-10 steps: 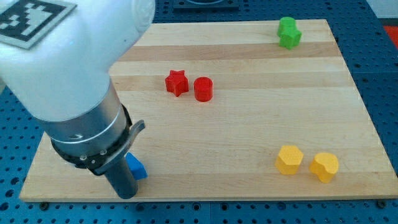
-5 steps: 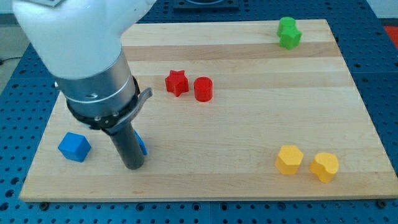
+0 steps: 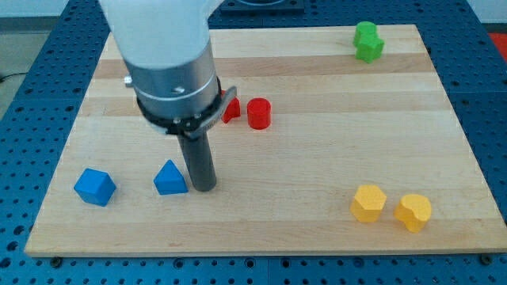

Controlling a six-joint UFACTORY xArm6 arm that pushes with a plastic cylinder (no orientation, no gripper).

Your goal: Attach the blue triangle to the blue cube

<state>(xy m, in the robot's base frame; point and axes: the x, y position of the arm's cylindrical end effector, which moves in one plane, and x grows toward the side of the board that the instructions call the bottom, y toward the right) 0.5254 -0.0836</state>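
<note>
The blue triangle (image 3: 169,178) lies near the view's bottom left on the wooden board (image 3: 317,158). The blue cube (image 3: 95,187) sits to its left, with a gap of bare board between them. My tip (image 3: 204,188) rests on the board just to the right of the blue triangle, close to its right edge or touching it. The arm's large white and grey body hangs over the upper left of the board.
A red star (image 3: 231,109), partly hidden by the arm, and a red cylinder (image 3: 258,113) sit at upper middle. Two green blocks (image 3: 367,41) touch at the top right. A yellow hexagon (image 3: 368,203) and another yellow block (image 3: 413,211) sit at the bottom right.
My tip has moved right and up, from the left side of the blue triangle to its right side. The arm no longer hides the blue cube. The blue triangle has shifted up, away from the board's near edge; the other blocks in view have stayed put.
</note>
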